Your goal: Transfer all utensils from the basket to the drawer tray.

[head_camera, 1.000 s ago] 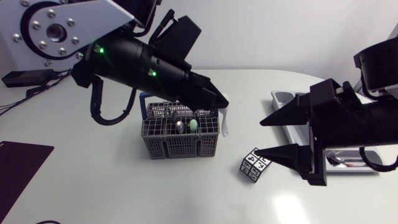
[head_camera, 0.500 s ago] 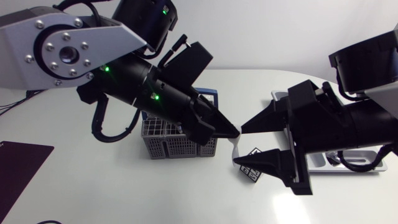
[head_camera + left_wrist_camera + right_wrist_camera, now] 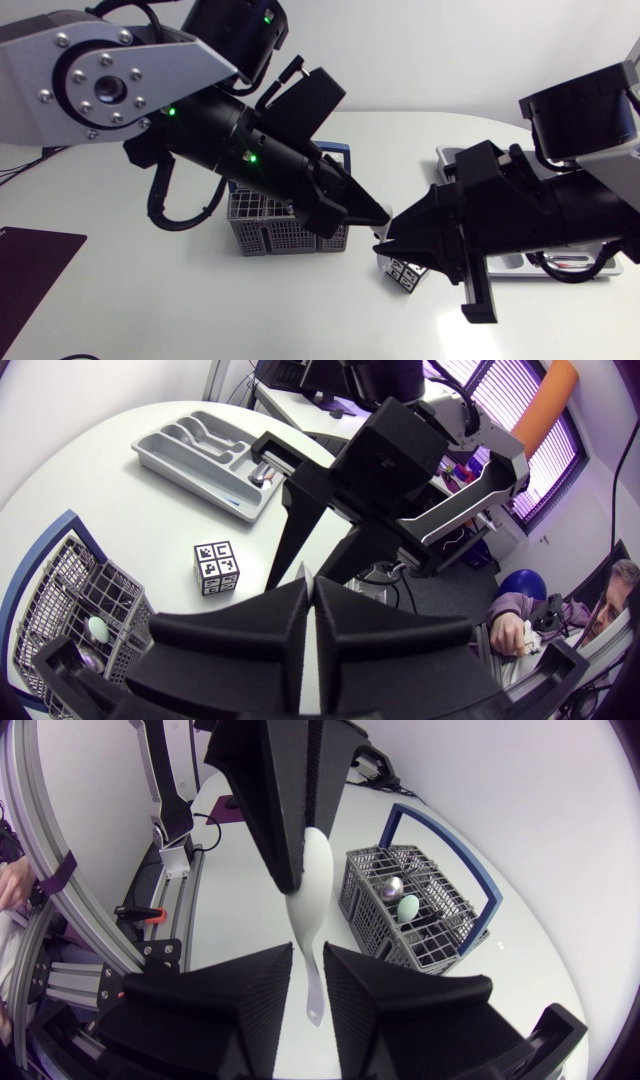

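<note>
A white spoon [image 3: 312,890] hangs handle-down in mid-air, to the right of the grey wire basket [image 3: 282,236]. My left gripper [image 3: 378,213] is shut on its bowl end. My right gripper [image 3: 309,948] meets it from the other side, its fingers still apart on both sides of the handle. In the head view the two grippers hide the spoon. A silver spoon [image 3: 393,885] and a pale green utensil [image 3: 408,907] still stand in the basket [image 3: 420,915]. The grey drawer tray [image 3: 190,445] lies at the table's right, behind my right arm.
A small cube with black-and-white markers [image 3: 405,276] lies on the table just under the two grippers. The basket has a blue handle [image 3: 460,860]. A dark mat [image 3: 30,262] sits at the table's near left.
My left arm carried the white spoon from over the basket out to the right. My right gripper came in from the right and partly closed its wide-open fingers around the spoon's handle.
</note>
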You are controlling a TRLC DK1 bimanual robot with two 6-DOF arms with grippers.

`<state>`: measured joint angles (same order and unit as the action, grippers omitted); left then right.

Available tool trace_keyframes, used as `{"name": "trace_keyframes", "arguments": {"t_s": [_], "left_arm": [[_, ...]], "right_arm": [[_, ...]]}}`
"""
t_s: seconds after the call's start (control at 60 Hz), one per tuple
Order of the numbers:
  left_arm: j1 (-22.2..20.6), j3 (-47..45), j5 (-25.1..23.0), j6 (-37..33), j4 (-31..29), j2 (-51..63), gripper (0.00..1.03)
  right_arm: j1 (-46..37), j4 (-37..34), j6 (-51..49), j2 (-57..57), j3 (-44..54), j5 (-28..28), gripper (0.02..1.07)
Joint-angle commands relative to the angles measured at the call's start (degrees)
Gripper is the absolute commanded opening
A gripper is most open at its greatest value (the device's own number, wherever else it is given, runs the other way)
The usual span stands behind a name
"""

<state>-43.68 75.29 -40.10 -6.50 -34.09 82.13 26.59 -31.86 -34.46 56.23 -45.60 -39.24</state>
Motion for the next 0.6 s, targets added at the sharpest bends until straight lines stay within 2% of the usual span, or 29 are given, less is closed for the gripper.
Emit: {"name": "trace_keyframes", "arguments": {"t_s": [0.0, 0.05, 0.233, 0.467, 0.583], "left_arm": [[-0.26, -1.37, -0.95, -0.97, -0.63, -1.18, 0.04], [-0.26, -1.37, -0.95, -0.97, -0.63, -1.27, 0.04], [0.00, -1.02, -0.95, -0.97, -0.89, -1.71, 0.04], [1.58, 0.39, -0.95, -0.35, -0.10, -2.76, 0.43], [4.75, 1.79, -0.95, 2.72, 2.45, -3.55, 0.51]], "right_arm": [[0.39, -0.22, 0.97, 0.29, 1.31, -0.66, 0.11], [0.39, -0.49, 0.97, 0.64, 1.04, -0.66, 0.08], [0.31, -1.19, 0.88, 0.90, 0.96, -0.39, 0.08], [-0.13, -2.68, -0.61, 1.34, 1.57, 0.22, 0.08], [-1.45, -3.83, -2.72, 1.52, 2.54, 1.45, 0.08]]}}
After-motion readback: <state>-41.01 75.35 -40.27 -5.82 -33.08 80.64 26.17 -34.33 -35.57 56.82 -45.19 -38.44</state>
